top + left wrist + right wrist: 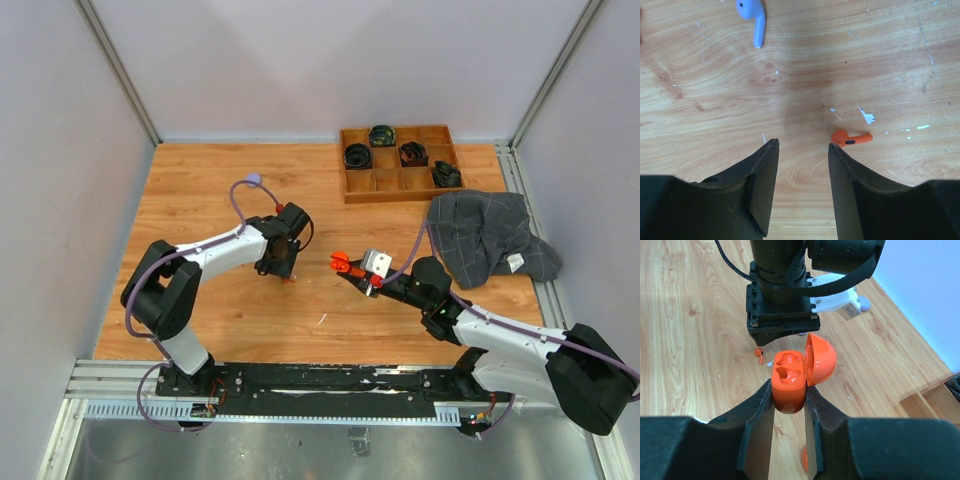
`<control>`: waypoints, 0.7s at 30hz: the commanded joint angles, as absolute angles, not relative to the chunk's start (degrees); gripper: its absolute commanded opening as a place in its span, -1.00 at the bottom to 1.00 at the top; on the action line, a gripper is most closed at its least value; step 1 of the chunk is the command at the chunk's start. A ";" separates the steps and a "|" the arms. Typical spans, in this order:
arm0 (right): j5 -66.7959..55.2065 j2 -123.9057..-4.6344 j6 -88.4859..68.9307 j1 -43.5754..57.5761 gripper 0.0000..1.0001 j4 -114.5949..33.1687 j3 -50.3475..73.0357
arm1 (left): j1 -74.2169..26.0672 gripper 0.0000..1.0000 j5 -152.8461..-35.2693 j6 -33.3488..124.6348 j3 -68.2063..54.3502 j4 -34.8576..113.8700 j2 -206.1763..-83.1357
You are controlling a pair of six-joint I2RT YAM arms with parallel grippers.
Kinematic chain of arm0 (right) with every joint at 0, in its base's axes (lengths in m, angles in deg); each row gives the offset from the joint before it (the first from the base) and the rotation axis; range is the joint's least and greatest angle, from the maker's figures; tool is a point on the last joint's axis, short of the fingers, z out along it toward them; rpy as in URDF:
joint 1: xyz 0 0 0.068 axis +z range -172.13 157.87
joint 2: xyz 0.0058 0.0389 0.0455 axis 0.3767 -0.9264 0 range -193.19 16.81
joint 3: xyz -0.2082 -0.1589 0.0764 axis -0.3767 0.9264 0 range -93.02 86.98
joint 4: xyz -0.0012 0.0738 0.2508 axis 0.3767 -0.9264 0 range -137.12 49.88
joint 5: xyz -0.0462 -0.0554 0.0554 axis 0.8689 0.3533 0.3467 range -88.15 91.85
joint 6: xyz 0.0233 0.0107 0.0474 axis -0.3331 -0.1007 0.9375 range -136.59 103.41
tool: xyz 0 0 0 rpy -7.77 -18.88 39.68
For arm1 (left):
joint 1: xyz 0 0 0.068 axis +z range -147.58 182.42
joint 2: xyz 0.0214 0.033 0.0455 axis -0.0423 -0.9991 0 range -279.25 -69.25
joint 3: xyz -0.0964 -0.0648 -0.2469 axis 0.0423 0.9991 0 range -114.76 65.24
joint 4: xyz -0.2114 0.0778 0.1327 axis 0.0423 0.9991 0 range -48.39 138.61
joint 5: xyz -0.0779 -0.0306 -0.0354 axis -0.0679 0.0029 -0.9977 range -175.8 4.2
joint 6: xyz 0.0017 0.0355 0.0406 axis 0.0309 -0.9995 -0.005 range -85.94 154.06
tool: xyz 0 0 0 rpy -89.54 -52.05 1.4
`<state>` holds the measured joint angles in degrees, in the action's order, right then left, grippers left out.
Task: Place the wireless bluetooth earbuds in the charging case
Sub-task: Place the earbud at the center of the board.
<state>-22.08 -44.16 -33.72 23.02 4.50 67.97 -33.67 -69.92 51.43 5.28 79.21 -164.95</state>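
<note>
My right gripper (pixel 789 390) is shut on an orange-red charging case (pixel 788 377), held above the table with its lid (pixel 821 360) open and both wells empty; it also shows in the top view (pixel 340 263). An orange-red earbud (pixel 850 138) lies on the wood just beyond the right fingertip of my open, empty left gripper (pixel 802 146), and shows small in the right wrist view (pixel 759 354). A pale lilac earbud (pixel 752 15) lies farther ahead. The left gripper (pixel 280 262) points down, just left of the case.
A wooden compartment tray (pixel 400 185) with dark items stands at the back right. A grey checked cloth (pixel 490 235) lies right of centre. A lilac rounded object (pixel 253 181) sits behind the left arm. White slivers (pixel 867 116) dot the wood.
</note>
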 commanded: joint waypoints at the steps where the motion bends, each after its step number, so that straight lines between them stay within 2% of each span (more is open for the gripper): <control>1: -21.69 -43.02 -34.25 24.28 -0.98 5.35 68.58 | -33.35 0.00 -67.18 53.00 5.71 79.24 -161.93; 5: -22.05 -43.17 -34.08 24.28 -0.98 5.41 68.37 | -33.34 0.04 -68.50 55.50 6.33 79.40 -159.32; 14: -22.24 -43.53 -33.76 24.30 -0.98 5.38 68.42 | -33.35 0.42 -69.94 60.11 3.82 77.71 -159.70; 21: -22.17 -43.52 -33.73 24.28 -0.98 5.41 68.52 | -33.30 0.48 -69.71 59.41 3.08 75.55 -164.75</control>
